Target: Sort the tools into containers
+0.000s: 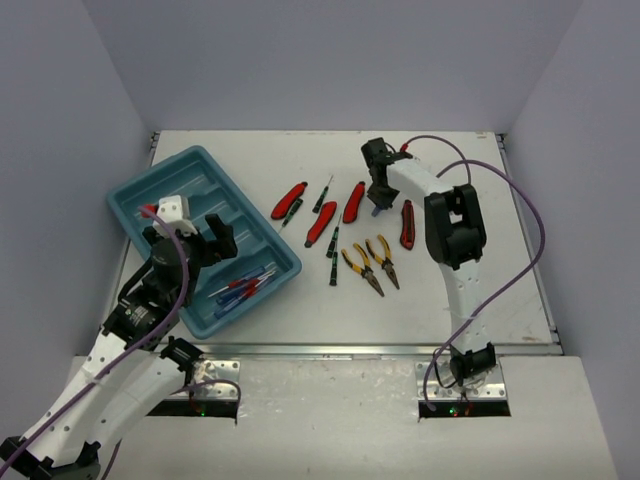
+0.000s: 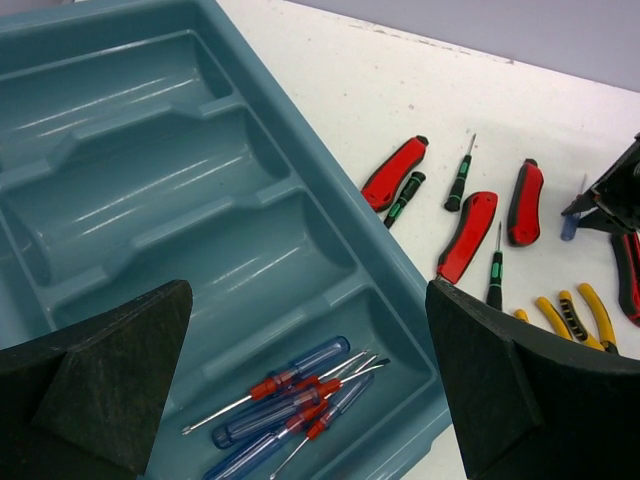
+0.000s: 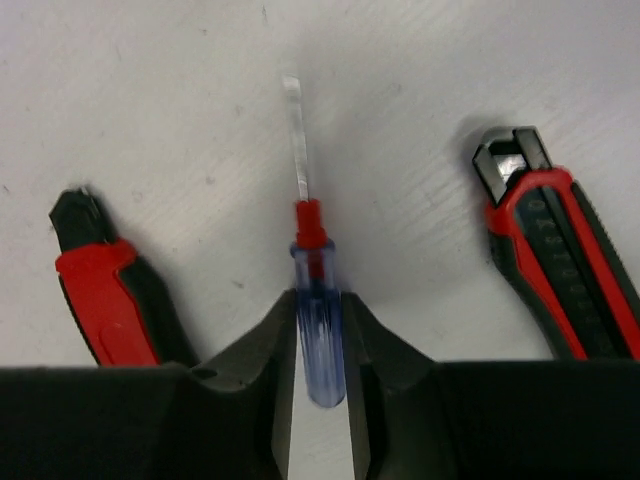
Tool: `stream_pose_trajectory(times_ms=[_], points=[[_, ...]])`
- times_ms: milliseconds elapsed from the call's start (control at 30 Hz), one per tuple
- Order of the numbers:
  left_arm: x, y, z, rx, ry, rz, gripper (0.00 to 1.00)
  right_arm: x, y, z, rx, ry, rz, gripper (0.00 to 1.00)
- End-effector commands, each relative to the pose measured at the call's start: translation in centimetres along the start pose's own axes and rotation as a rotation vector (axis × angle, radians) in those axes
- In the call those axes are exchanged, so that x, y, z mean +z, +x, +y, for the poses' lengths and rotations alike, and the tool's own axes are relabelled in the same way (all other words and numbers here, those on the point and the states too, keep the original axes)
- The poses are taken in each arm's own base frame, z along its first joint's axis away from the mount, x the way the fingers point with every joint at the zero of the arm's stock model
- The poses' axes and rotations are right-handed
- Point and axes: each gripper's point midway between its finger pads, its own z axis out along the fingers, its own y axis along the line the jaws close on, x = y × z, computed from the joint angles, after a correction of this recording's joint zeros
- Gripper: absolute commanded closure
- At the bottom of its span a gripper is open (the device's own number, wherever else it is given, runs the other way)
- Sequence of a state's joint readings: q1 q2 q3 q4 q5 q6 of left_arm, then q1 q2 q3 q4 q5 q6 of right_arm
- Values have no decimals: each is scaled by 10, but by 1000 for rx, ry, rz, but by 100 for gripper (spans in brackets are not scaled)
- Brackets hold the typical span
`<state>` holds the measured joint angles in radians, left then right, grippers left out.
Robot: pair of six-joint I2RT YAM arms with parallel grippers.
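Note:
My right gripper (image 3: pixel 318 310) is shut on the clear blue handle of a blue-handled screwdriver (image 3: pixel 318 345) lying on the white table, its red collar and shaft pointing away. In the top view this gripper (image 1: pixel 378 200) sits low between two red-handled cutters (image 1: pixel 353 201) (image 1: pixel 407 224). My left gripper (image 2: pixel 305 330) hangs open over the teal tray (image 1: pixel 150 195). Several blue-handled screwdrivers (image 2: pixel 290 400) lie in the tray's nearest compartment. The other compartments show nothing in them.
On the table right of the tray lie two more red cutters (image 1: pixel 289 200) (image 1: pixel 321 222), thin black-green screwdrivers (image 1: pixel 322 195) (image 1: pixel 334 255) and two yellow-handled pliers (image 1: pixel 362 270) (image 1: pixel 383 260). Grey walls enclose the table on three sides.

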<state>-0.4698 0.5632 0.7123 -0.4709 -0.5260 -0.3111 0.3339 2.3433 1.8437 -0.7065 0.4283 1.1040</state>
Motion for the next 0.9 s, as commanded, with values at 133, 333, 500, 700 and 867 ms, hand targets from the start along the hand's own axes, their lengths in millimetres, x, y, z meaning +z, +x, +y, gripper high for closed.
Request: stream_pose_trajectory(times_ms=[133,333,500,700,867], points=[[-1,-14,-17,-23,81,-25,0,-32,-3,0,-2,-106,-10,100],[-30,-38,-80,-131,398,40,0,-159,-10,37,-335,-575,-197,100],[-69,-73,-131,-289,729,-29,0,-311,55,38,-588,-1361,-235,100],[-92,-67,-179,-435,1105,-37,0,-405,130,0,-657,-1764,-115,100],[-103,-76,-180,-452,1157,-96,1,-434,144,-6,-671,-1835,-51,100]])
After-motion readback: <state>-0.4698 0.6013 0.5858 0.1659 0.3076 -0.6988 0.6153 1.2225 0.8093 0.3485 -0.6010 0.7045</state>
